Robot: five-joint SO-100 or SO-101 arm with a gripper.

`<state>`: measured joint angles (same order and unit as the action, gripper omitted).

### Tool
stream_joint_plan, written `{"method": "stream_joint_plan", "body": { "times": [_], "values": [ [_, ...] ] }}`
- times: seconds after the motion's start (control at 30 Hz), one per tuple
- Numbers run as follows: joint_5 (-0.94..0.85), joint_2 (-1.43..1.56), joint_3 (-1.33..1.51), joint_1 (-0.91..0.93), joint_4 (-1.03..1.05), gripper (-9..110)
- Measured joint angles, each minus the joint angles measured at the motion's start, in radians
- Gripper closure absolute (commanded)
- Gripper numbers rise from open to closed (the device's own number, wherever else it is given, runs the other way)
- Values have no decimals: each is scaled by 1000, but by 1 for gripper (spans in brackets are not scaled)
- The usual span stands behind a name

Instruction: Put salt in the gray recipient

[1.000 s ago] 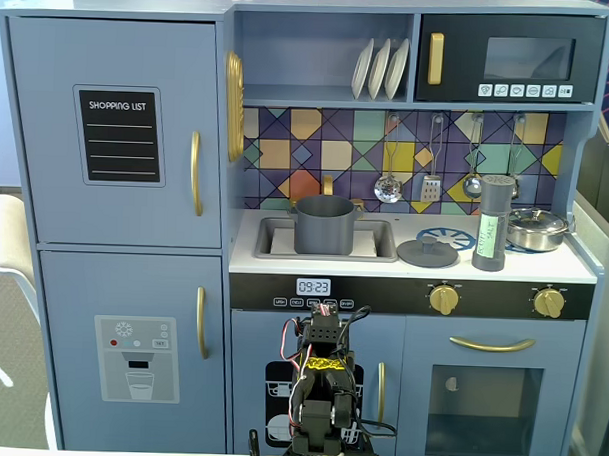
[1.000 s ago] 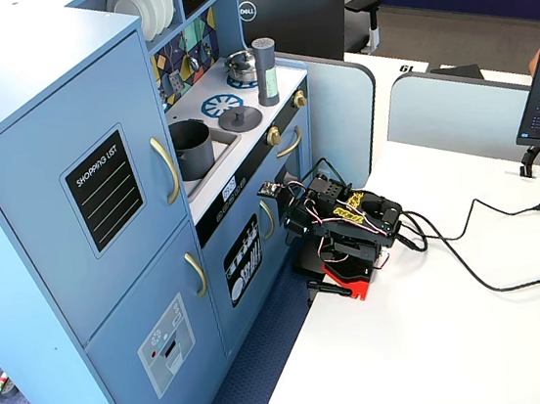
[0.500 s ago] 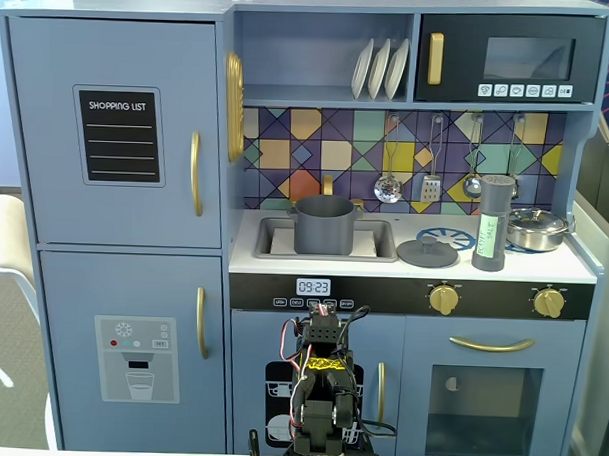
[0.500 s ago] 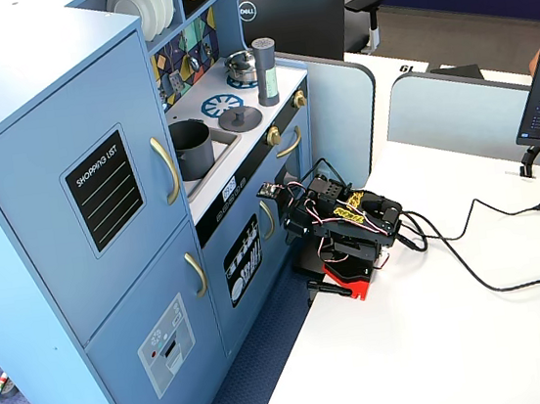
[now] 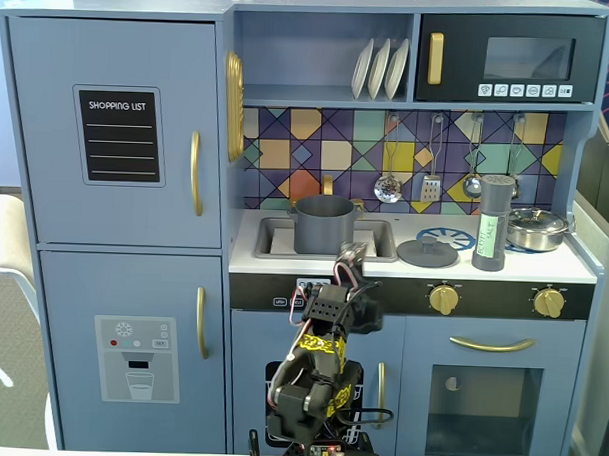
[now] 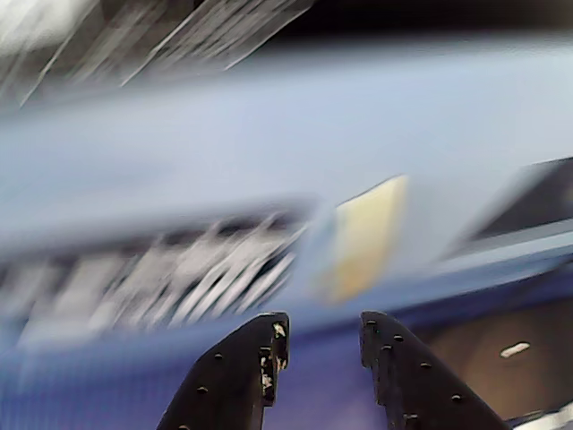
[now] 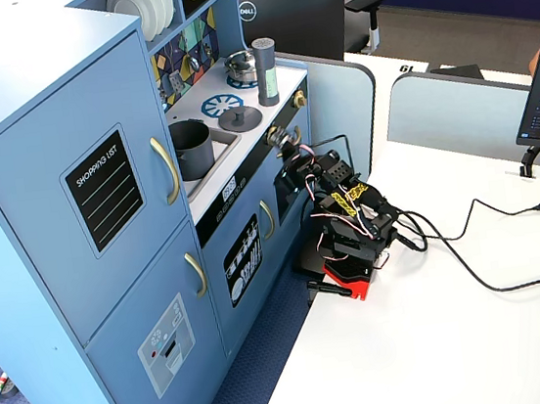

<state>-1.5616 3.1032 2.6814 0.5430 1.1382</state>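
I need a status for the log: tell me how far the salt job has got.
Nothing is done: the salt shaker stands on the stovetop, the gray pot in the sink. The gripper is empty, jaws apart, below counter level. Left: grasp the shaker and put it in the pot.

arm (image 5: 314, 373): unfolded, raised | gripper (image 5: 350, 256): now near counter edge

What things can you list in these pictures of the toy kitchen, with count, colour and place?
shaker: 1, gray, green label, worktop right, upright
pot: 1, dark gray, in sink
lid: 1, gray, flat on worktop between pot and shaker
steel pot: 1, shiny, right of shaker
plates: 3, white, upper shelf
utensils: 4, silver, hanging on backsplash
arm: 1, black, front of kitchen
tool: 1, black, open, empty
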Motion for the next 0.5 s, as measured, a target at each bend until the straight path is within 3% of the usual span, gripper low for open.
{"method": "stream_joint_plan", "body": {
  "times": [0.13, 0.3, 0.4, 0.5],
  "values": [
    [8, -58, -104, 199, -112, 100],
    [-6, -249, -181, 385, -474, 84],
    [12, -348, -219, 420, -669, 65],
    [40, -413, -224, 423, -824, 59]
  ]
}}
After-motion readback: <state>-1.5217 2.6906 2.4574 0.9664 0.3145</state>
